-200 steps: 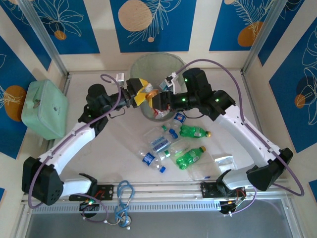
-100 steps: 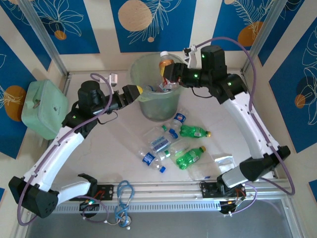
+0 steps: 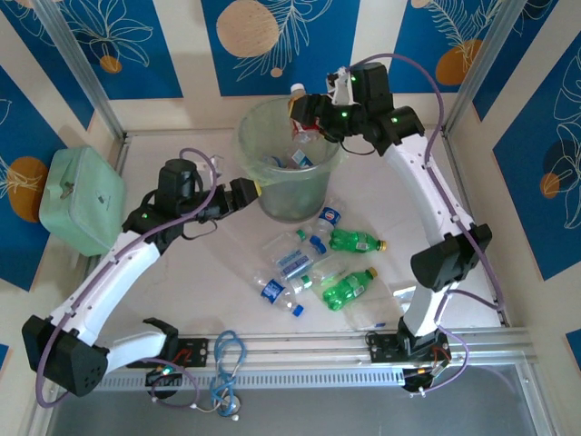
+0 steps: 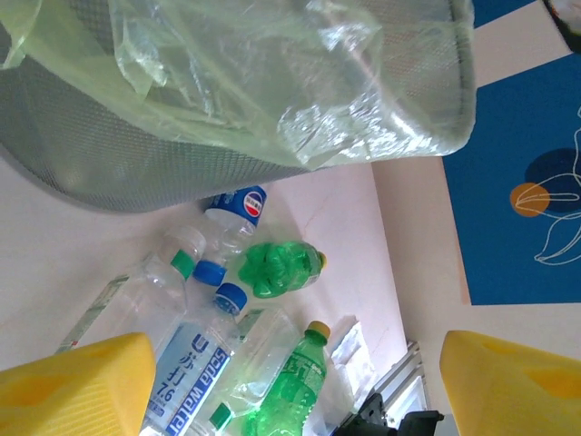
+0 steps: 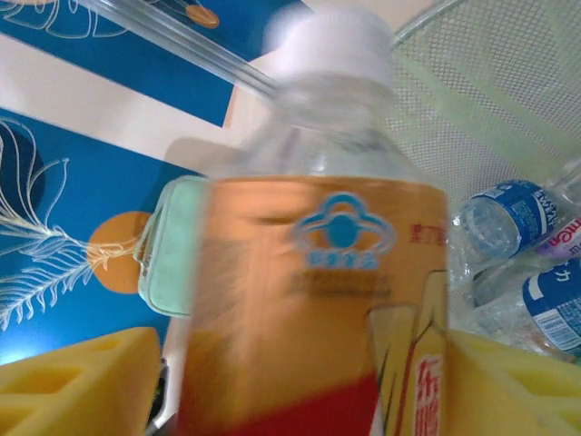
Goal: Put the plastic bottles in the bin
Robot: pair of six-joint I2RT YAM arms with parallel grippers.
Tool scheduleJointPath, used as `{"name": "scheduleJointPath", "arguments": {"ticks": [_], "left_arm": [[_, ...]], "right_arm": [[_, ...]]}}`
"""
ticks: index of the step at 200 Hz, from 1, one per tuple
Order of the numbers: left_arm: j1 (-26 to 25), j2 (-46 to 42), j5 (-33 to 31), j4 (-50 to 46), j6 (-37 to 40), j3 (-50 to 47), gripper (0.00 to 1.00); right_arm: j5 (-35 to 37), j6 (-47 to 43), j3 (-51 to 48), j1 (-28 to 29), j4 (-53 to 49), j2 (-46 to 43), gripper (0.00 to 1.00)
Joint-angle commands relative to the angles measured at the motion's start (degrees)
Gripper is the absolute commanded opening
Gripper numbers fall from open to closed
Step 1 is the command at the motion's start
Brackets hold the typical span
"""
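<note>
My right gripper (image 3: 306, 113) is letting go of one amber bottle (image 3: 298, 98) with a white cap, held over the far rim of the bin (image 3: 247, 136) — inside I count at least two blue-labelled bottles (image 5: 499, 218). My left gripper (image 3: 247, 189) hangs with its pads apart, just beside the bin's left wall. On the table (image 3: 200, 263), near the bin's front, lie two green bottles (image 3: 352, 241) and about five clear ones (image 3: 292, 264), crowded together — two flat clear bags (image 3: 410, 292) lie beside them. One mint-green case (image 3: 80, 200) sits far left.
</note>
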Motion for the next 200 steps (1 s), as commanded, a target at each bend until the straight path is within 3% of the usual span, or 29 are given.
{"name": "scheduleJointPath", "arguments": {"ticks": [1,65,121,175,200], "left_arm": [[-0.6,0.2,-0.5,-0.9,1.3,-0.4,0.81],[-0.8,0.8,-1.5,-4.1,3.5,-0.3,0.81],[-1.7,-1.2,-1.4,-8.1,4.1,-5.1,0.80],[-3.8,-1.5,-6.8,-11.8,-8.2,-13.6,0.79],[-4.2,-0.1,-5.1,-8.9,-17.9,-17.4,0.78]], "right_arm": [[-1.2,-0.6,3.7,-0.5,-2.9,0.4,0.85],[0.7,-1.2,-1.0,-0.5,-2.0,-5.5,0.86],[6.3,-0.5,-21.5,-0.9,1.7,-21.4,0.86],[9.6,2.6,-42.8,-2.0,2.4,-35.7,0.86],[8.6,4.9,-49.2,-2.2,2.9,-38.8,0.86]]}}
